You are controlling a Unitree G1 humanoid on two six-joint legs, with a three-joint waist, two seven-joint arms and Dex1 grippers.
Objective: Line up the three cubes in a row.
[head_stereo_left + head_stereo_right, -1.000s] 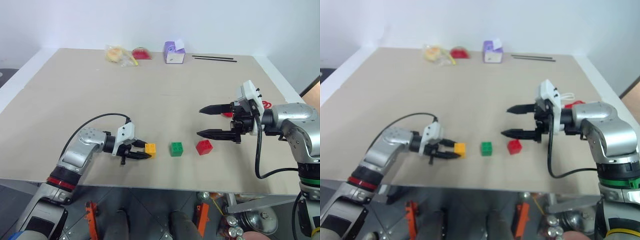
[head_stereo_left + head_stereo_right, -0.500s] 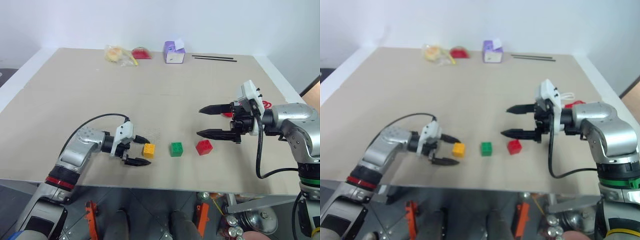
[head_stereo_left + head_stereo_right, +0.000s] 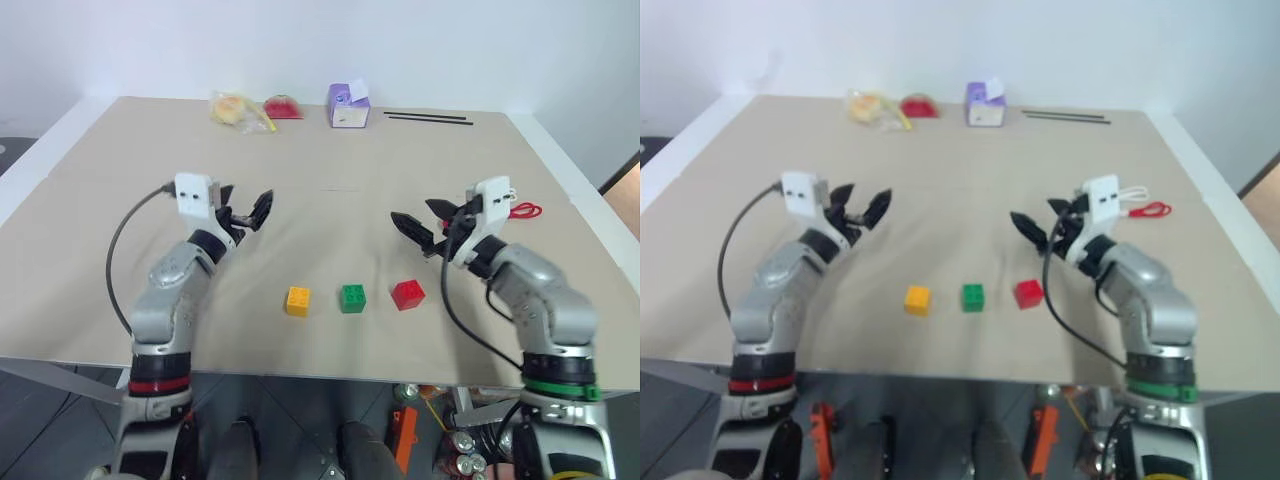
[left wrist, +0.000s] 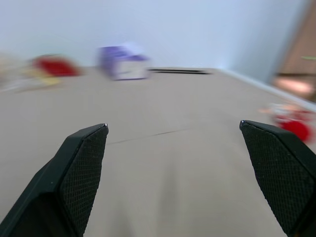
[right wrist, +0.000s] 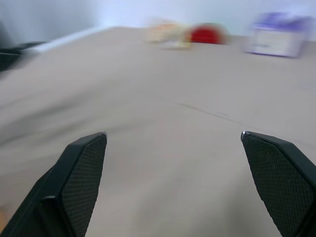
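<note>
Bright, even light; wrist views apparently motion-blurred.

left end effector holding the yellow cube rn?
No, the left end effector is open and raised away from the yellow cube, which sits on the table beside the green cube.

In the left wrist view we see the purple-and-white box only as a soft smear, and the red and yellowish things beside it have no readable shape. A red blot near that picture's edge is too blurred to name. The left gripper's black fingers are cut off by the frame. In the right wrist view the far end of the bench is streaked, and the pale bundle by the red lump cannot be made out. From the head, the yellowish packet is too small for us to identify.
</note>
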